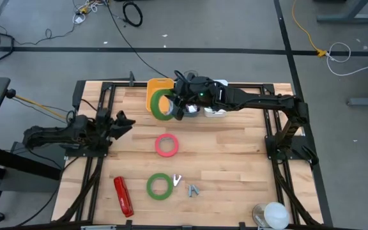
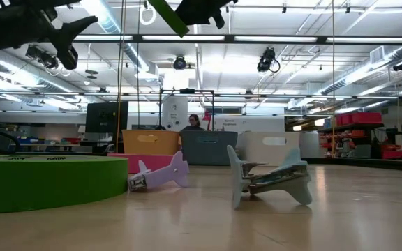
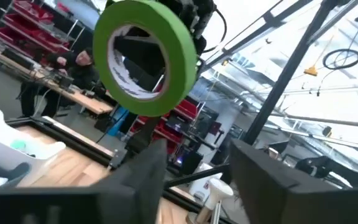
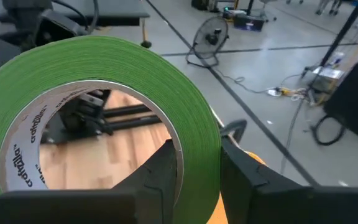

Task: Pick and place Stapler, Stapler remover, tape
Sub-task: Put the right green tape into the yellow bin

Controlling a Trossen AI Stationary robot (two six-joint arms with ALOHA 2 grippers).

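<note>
The right gripper [image 1: 171,107] held a flat green ring-shaped tape roll [image 1: 161,106] aloft, its jaws partly closed across the ring's wall, one finger inside the open centre. Just beyond the jaws stood an orange plastic bin [image 1: 155,87]. The step in hand appeared to be passing tape to the left gripper; the next move would call for closing the left jaws on it and releasing the right. The left gripper [image 1: 123,122] was approaching the held roll, jaws open and empty. A pinkish-red tape roll [image 1: 167,145], second green roll [image 1: 159,186] and red stapler [image 1: 123,196] remained on the wooden table [image 1: 235,153].
</note>
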